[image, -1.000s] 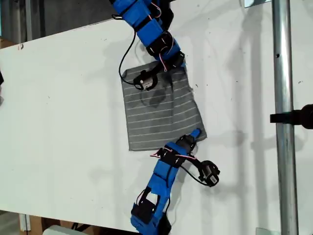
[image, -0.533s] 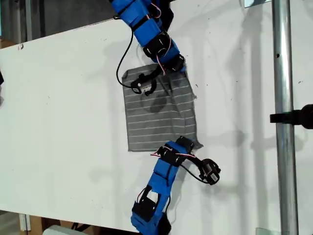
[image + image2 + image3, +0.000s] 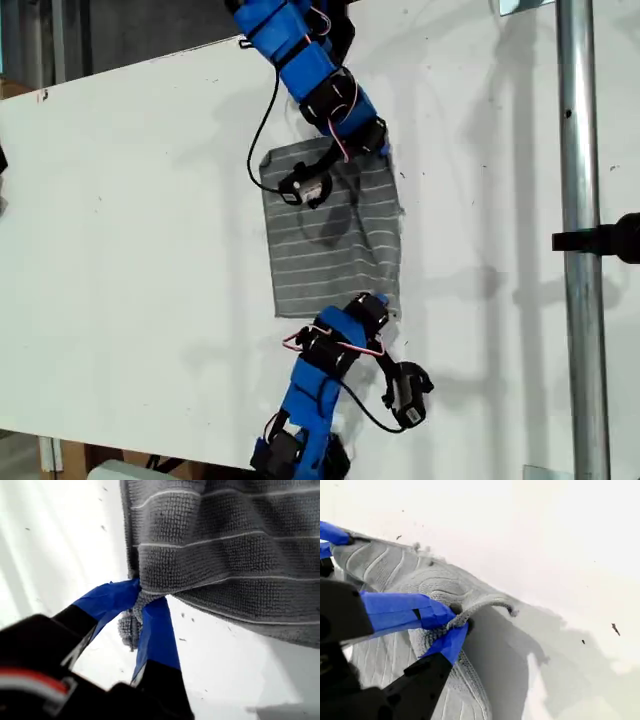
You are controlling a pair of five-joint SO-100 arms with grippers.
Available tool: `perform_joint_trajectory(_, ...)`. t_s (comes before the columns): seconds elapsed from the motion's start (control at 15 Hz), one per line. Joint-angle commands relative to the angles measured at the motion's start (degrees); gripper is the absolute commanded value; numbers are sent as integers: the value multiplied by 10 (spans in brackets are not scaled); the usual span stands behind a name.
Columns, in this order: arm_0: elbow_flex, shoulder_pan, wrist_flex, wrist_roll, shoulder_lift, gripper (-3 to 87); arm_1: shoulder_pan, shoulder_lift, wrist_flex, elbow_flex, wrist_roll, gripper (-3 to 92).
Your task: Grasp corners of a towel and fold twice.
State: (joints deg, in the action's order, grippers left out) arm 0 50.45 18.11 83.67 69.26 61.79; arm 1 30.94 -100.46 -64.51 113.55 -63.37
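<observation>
Towel (image 3: pixel 330 235): dark grey, striped, centre of the exterior view on the white bench (image 3: pixel 130 250), long axis running top to bottom.
My first claw (image 3: pixel 141 599): clamped on a towel corner (image 3: pixel 131 625).
My second claw (image 3: pixel 454 621): pinching another corner fold.
Key relation: cloth spans between both claws.
Containers: none visible.

Towel (image 3: pixel 332 235) on table (image 3: pixel 130 250), between two arms, exterior view.
</observation>
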Motion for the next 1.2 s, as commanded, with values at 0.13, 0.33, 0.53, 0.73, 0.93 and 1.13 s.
perform_joint_trajectory(0.13, 11, 22, 38, -2, 83, -31, 30, 75, -93, -232, 24, -2)
perform_joint_trajectory(0.33, 45, -25, 78, 10, 95, -31, -51, 57, -188, -224, 14, -2)
perform_joint_trajectory(0.53, 105, -108, 99, -23, 119, -31, -156, 52, -279, -199, 18, -2)
perform_joint_trajectory(0.73, 152, -221, 90, -104, 158, -31, -278, 18, -275, -151, 94, -2)
perform_joint_trajectory(0.93, 173, -315, 58, -197, 207, -31, -416, -81, -243, -127, 206, -2)
perform_joint_trajectory(1.13, 260, -362, -3, -238, 280, -30, -475, -159, -208, -105, 260, -2)
